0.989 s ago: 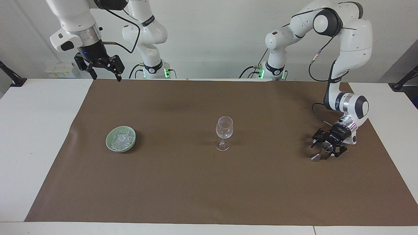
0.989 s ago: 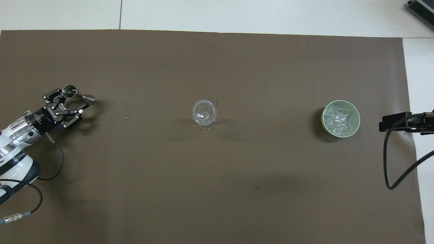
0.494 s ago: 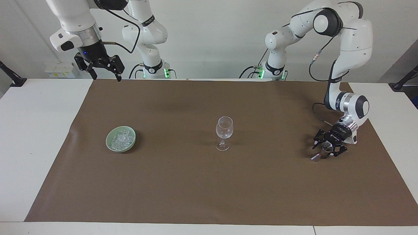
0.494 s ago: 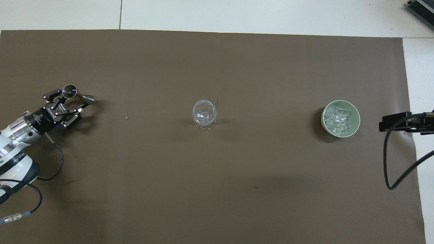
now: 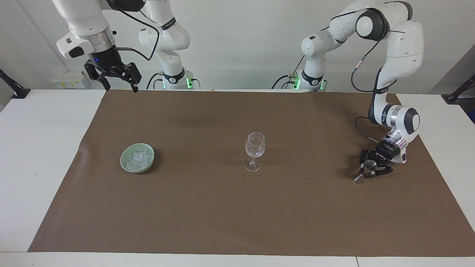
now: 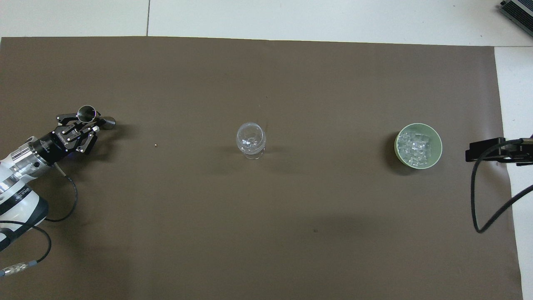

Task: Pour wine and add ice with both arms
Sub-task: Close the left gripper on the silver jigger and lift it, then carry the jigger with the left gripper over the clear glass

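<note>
White bench (image 5: 44, 155), brown mat (image 5: 237, 207), pale wall (image 5: 241, 44). Left hand (image 5: 372, 168) clamped on steel jigger (image 5: 365, 172); right hand (image 5: 113, 76) raised, spread wide.

A mat (image 5: 207, 207) covers most of the table (image 5: 41, 148). A wine glass (image 5: 254, 151) stands upright near the mat's middle. Toward the right arm's end, well apart from the glass, sits a bowl (image 5: 123, 162) with the ice (image 5: 138, 157) piled in it. Toward the left arm's end, about as far from the robots as the glass and bowl, a metal jigger (image 5: 365, 171) is held in the left gripper above the mat. A tiny speck (image 6: 155, 145) lies between jigger and glass.
</note>
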Available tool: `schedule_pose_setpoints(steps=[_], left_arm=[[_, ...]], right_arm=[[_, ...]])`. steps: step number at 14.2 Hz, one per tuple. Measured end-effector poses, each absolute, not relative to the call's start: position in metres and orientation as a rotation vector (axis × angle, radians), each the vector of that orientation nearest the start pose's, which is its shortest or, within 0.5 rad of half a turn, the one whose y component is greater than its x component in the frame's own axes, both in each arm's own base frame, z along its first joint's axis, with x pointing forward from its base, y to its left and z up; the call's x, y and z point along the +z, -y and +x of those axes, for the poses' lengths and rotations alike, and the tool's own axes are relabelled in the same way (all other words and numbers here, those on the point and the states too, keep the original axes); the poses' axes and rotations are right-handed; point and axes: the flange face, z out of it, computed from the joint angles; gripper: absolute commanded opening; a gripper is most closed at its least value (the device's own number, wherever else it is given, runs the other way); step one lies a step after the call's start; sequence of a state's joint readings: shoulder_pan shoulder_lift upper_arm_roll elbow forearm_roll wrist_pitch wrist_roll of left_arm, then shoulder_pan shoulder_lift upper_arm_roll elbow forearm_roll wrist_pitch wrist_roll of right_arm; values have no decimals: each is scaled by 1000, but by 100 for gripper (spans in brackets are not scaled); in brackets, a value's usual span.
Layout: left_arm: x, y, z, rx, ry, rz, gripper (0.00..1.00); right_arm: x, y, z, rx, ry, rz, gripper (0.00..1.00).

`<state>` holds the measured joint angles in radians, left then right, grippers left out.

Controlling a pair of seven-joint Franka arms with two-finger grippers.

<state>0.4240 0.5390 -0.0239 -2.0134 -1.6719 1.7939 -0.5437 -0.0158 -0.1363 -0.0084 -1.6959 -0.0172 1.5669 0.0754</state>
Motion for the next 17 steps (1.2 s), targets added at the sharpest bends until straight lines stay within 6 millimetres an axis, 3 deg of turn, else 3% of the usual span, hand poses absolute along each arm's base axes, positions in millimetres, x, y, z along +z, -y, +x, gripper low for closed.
schedule_pose_setpoints(steps=[5,10,14,17], left_arm=[[210,-152,572,-656,-1532,843,0],[267,-143,584,-658,-1517,846,0],[320,-90,599,-697,-1501,903,0],[362,-21,609,-656,-1581,954,0]], right_arm=[[638,15,510,-12,-157,-3154,100],[638,15,510,-12,-157,-3154,100],[638,15,510,-12,-157,-3154,100],[638,15,510,-12,-157,-3154,100]])
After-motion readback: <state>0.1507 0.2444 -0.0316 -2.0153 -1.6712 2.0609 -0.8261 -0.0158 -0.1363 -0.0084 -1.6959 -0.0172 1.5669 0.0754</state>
